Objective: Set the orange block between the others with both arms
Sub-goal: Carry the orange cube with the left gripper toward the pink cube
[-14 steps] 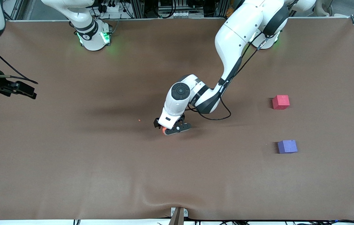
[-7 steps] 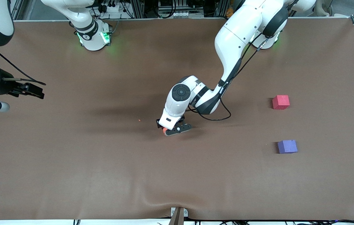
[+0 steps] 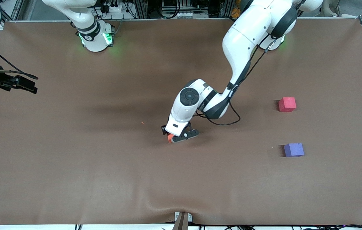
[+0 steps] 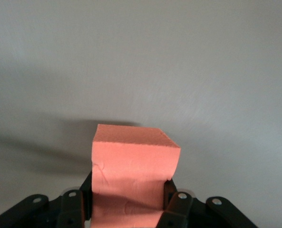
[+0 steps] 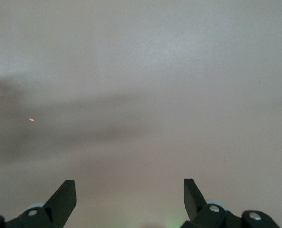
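Observation:
My left gripper [image 3: 177, 136] is shut on the orange block [image 3: 170, 138], low over the middle of the brown cloth. In the left wrist view the orange block [image 4: 133, 159] fills the space between the black fingers of the left gripper [image 4: 127, 186], which press its two sides. The others stand near the left arm's end: a red-pink cube [image 3: 287, 104], and a purple-blue cube [image 3: 294, 149] nearer the front camera. My right gripper [image 3: 27, 87] hangs open over the right arm's end. In its own view the right gripper [image 5: 128, 192] holds nothing.
A tiny orange crumb [image 3: 142, 122] lies on the cloth beside the block, also in the right wrist view as a crumb [image 5: 32, 119]. The cloth has a wrinkle near a metal bracket [image 3: 182, 219] at the front edge. A wide gap separates the two cubes.
The left gripper's fingers have closed onto the orange block, and that arm has shifted slightly. The right gripper swayed a little at the table's end and stayed open.

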`<act>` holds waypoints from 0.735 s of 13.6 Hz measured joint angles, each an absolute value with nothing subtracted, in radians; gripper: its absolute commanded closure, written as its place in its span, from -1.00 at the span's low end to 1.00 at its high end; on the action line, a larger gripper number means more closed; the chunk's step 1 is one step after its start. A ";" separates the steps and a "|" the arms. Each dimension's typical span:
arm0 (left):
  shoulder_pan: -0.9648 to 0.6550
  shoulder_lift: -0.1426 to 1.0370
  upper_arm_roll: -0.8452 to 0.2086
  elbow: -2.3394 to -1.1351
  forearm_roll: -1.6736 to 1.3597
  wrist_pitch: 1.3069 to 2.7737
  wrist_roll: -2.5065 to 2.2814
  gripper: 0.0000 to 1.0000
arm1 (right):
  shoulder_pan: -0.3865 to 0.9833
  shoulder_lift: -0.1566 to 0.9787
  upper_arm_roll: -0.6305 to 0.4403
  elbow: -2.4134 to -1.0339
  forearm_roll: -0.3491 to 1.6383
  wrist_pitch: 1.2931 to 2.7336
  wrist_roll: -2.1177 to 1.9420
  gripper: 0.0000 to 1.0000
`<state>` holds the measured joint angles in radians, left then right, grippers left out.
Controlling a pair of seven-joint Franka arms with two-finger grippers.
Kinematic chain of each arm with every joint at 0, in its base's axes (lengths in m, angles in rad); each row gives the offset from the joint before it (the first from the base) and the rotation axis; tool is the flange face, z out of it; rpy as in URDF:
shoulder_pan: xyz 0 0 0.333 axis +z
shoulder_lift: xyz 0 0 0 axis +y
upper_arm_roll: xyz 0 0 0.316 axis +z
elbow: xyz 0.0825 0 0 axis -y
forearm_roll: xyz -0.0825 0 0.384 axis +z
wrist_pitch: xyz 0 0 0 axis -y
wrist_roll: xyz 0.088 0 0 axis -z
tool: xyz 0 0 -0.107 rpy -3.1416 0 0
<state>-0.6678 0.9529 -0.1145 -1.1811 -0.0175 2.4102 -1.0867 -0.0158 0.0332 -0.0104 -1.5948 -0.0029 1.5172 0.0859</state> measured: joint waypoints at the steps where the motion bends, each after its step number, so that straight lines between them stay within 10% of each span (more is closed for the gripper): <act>1: -0.655 0.927 -0.114 -1.180 -0.017 2.398 -1.085 1.00 | -0.016 0.033 -0.010 -1.592 -0.002 1.516 0.086 -1.00; 10: -0.475 0.643 -0.107 -1.181 -0.017 1.989 -0.904 1.00 | -0.028 0.041 -0.011 -1.547 0.008 1.494 0.020 -1.00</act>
